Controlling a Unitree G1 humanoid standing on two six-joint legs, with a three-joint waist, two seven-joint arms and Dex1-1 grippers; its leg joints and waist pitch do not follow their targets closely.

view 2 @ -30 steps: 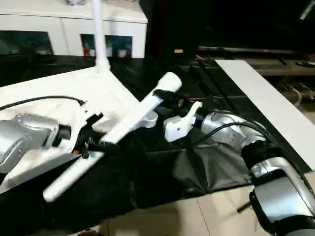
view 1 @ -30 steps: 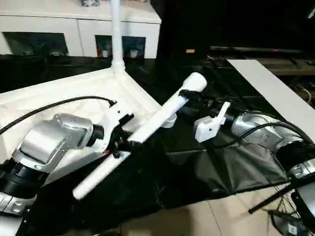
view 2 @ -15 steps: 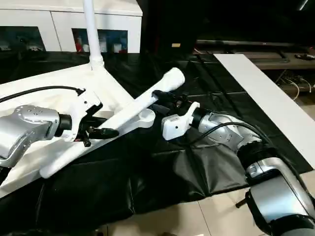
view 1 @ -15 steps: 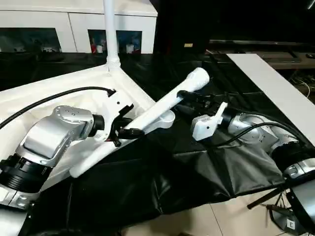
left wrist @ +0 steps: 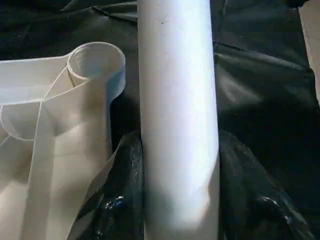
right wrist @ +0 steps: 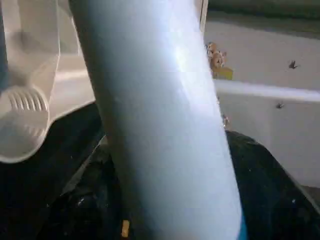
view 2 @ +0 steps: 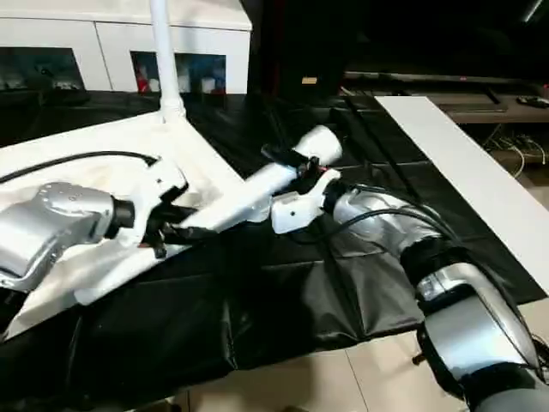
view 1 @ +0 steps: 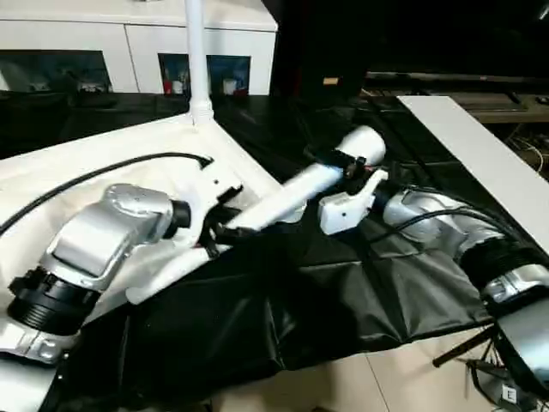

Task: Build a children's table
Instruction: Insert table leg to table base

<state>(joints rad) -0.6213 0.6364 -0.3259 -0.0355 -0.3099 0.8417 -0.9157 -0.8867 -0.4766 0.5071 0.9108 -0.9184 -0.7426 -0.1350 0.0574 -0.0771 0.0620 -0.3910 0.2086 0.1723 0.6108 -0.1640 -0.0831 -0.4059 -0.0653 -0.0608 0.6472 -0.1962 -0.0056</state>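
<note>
The children's table's white tabletop point(view 1: 51, 172) lies upside down at the left, with one white leg point(view 1: 197, 60) standing upright in its far corner socket. A second leg point(view 1: 292, 193) slants across the near right corner, close to an empty round socket point(left wrist: 95, 60). My left gripper point(view 1: 225, 230) is shut on that slanting leg at mid-length, its black fingers point(left wrist: 125, 200) pressed against both sides. My right gripper point(view 1: 343, 163) is shut on the same leg point(right wrist: 160, 125) near its thick upper end.
A white cabinet point(view 1: 129, 43) with dark glass doors runs along the back. A black sheet point(view 1: 343, 292) covers the table under the work, with bare tiles point(view 1: 395, 386) in front. A long white board point(view 1: 480, 163) lies at the right. A black cable point(view 1: 103, 176) arcs over the tabletop.
My right gripper is still near the slanting leg's thick end. The leg now lies flatter, with its thick end further right. My left gripper keeps its hold.
</note>
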